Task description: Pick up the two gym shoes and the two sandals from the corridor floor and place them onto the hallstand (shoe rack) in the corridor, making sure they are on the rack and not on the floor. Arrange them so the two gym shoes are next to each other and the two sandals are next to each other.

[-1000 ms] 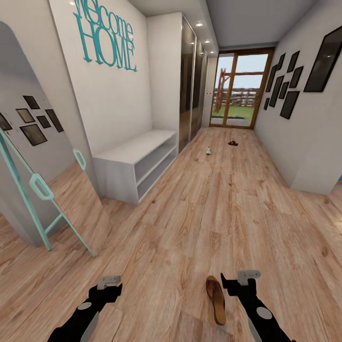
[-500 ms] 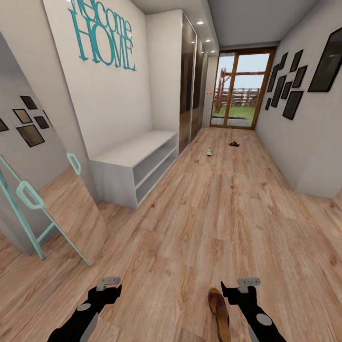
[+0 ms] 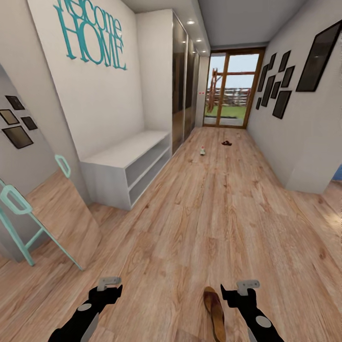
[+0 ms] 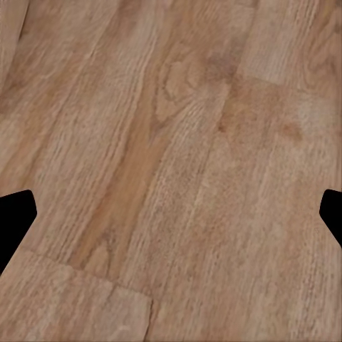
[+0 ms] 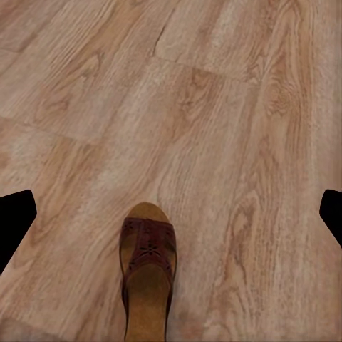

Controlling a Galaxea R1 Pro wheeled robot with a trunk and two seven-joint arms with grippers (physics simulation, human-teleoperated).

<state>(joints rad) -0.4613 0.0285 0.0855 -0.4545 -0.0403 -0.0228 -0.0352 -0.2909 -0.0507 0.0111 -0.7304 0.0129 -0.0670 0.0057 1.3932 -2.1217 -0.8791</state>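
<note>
The view has swung slightly right in the last second as the robot rolls along the corridor floor (image 3: 204,213), the near sandal (image 3: 214,311) sliding toward the frame's bottom edge, just left of the right gripper (image 3: 236,289). That suggests the base is closing on its first pickup. Both the right gripper and the left gripper (image 3: 108,286) hang empty above the planks, fingers spread wide. Far down the hall lie a gym shoe (image 3: 202,151) and a second sandal (image 3: 226,143). A plain white bench (image 3: 124,165) lines the left wall; a mirror (image 3: 33,190) leans nearer. The middle lane is open to the glass door (image 3: 229,90).
</note>
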